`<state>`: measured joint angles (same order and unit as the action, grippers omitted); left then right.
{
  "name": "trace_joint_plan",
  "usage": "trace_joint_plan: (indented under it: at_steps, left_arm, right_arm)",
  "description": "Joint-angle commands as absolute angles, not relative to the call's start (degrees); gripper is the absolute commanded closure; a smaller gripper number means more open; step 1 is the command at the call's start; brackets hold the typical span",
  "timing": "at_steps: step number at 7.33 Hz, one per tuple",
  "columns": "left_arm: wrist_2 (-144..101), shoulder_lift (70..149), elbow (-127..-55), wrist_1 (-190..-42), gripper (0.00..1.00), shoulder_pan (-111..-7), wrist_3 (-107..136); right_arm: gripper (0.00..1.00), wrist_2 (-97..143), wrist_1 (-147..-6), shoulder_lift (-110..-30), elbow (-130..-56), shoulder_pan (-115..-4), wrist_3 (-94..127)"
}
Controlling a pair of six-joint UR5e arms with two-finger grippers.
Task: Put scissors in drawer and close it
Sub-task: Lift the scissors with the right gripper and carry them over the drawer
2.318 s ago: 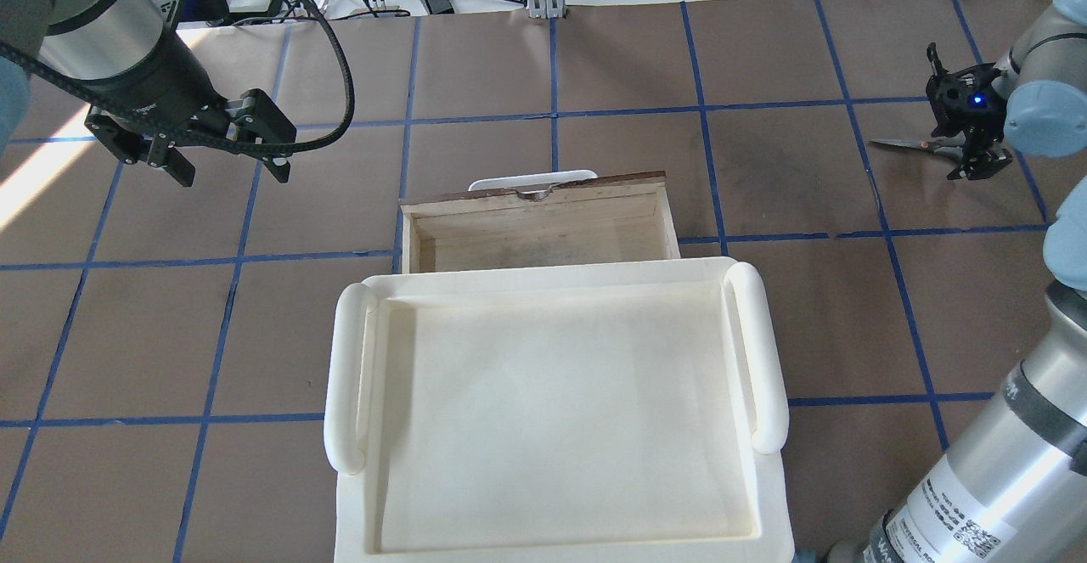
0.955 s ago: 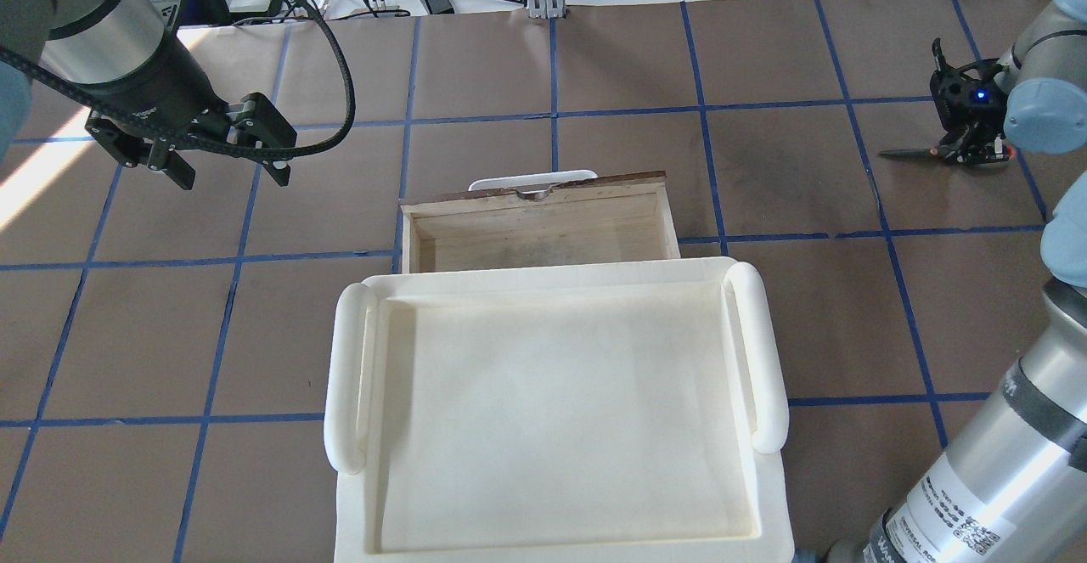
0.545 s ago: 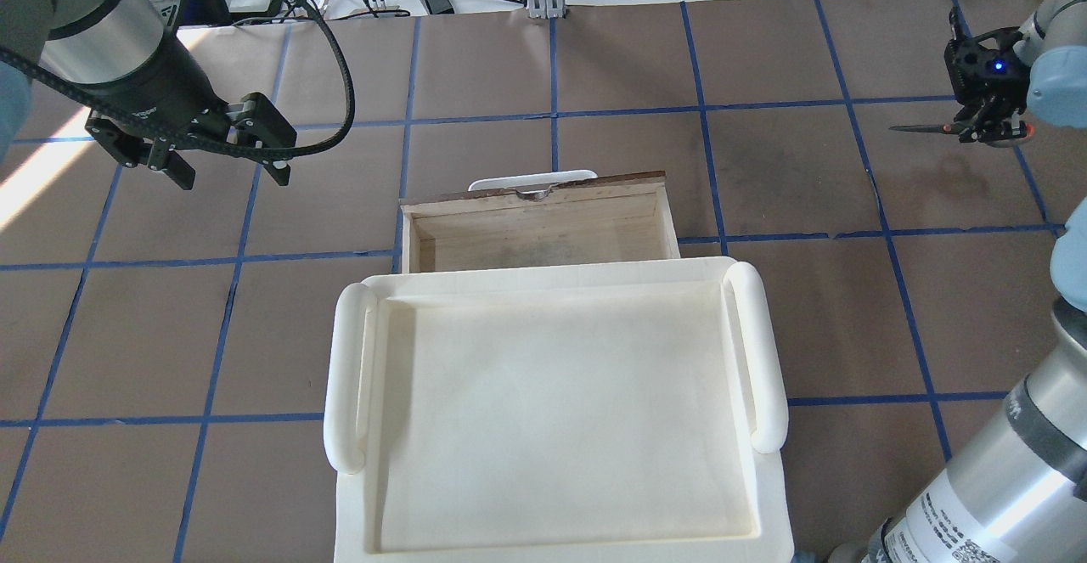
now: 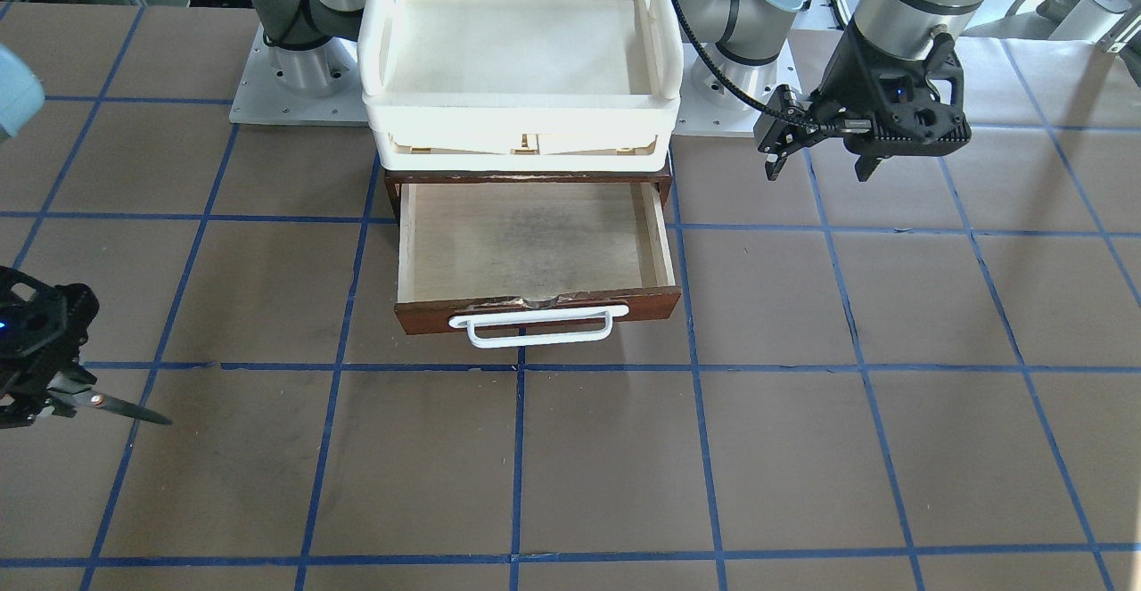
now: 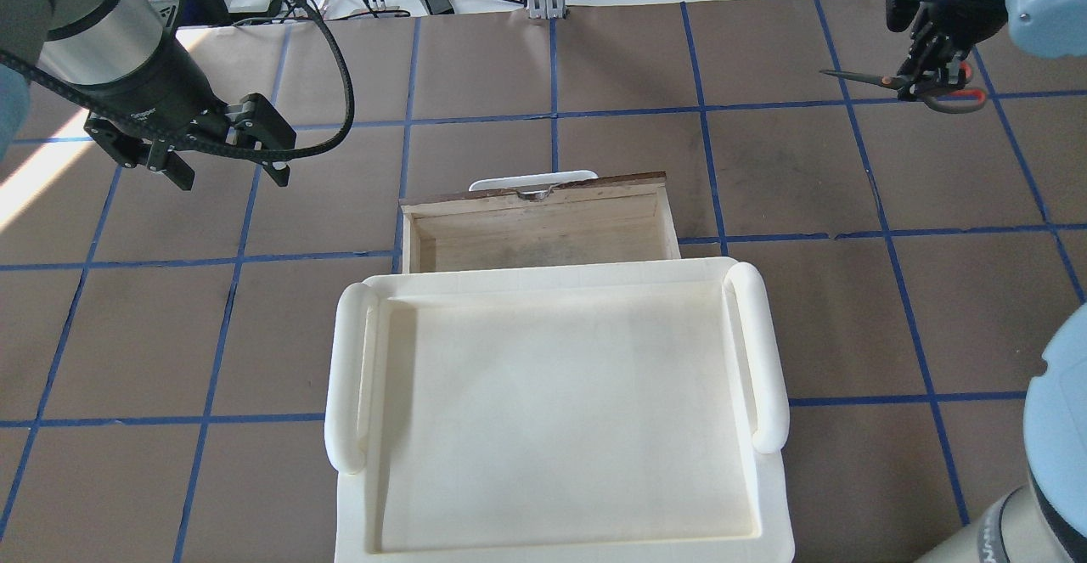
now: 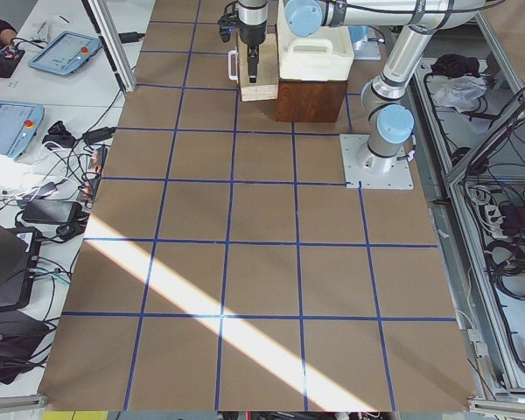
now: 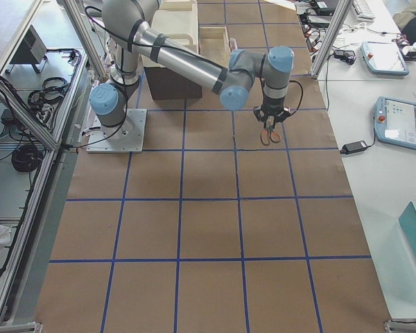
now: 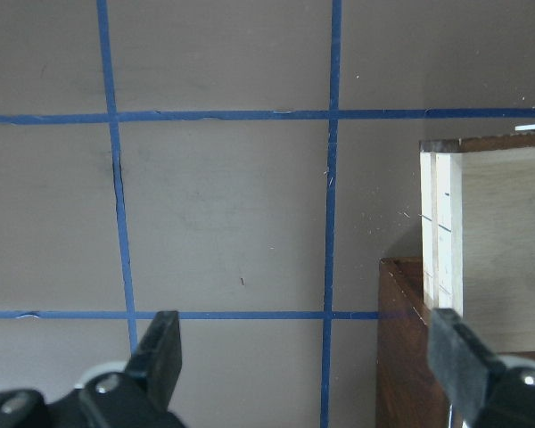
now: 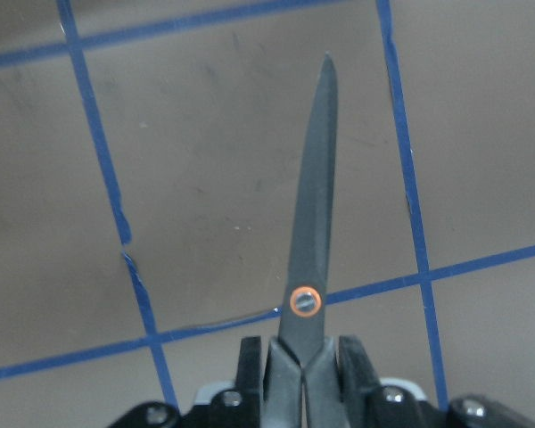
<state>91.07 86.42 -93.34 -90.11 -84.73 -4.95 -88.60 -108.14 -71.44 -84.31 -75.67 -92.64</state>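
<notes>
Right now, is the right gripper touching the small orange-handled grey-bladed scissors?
Touching. The right wrist view shows the right gripper pinching the scissors just behind their pivot.

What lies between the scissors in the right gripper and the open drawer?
Only bare table, crossed by blue tape, separates scissors and drawer in the overhead view.

The big brown worktop (image 6: 262, 262) has blue tape lines (image 6: 230, 243) that make squares on it, a bright strip of sunlight (image 6: 201, 302) runs slantwise across it, and next to it stands a white desk (image 6: 35, 87) with blue tablets (image 6: 13, 127) and black cables and plugs (image 6: 45, 212), by a grey metal post (image 6: 105, 44).
</notes>
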Motion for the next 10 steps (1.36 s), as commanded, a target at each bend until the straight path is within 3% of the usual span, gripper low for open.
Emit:
trace_joint_plan:
  at_steps: [1,6,10]
  left_arm:
    - [91.05,86.48,-93.34,-90.17,0.00,-84.73,-4.84]
    - [91.06,86.40,-93.43,-90.26,0.00,-84.73,-4.92]
    - [91.05,86.40,-93.43,-90.18,0.00,-84.73,-5.10]
  right_arm:
    - [1.00,-88.23,-104.68,-77.24,-84.37,-89.23,-79.68]
    - [1.00,-89.91,-102.31,-79.19,-85.42,-113.07,-54.97]
    - [1.00,-89.74,-109.30,-77.70,-91.84,-116.37,-56.51]
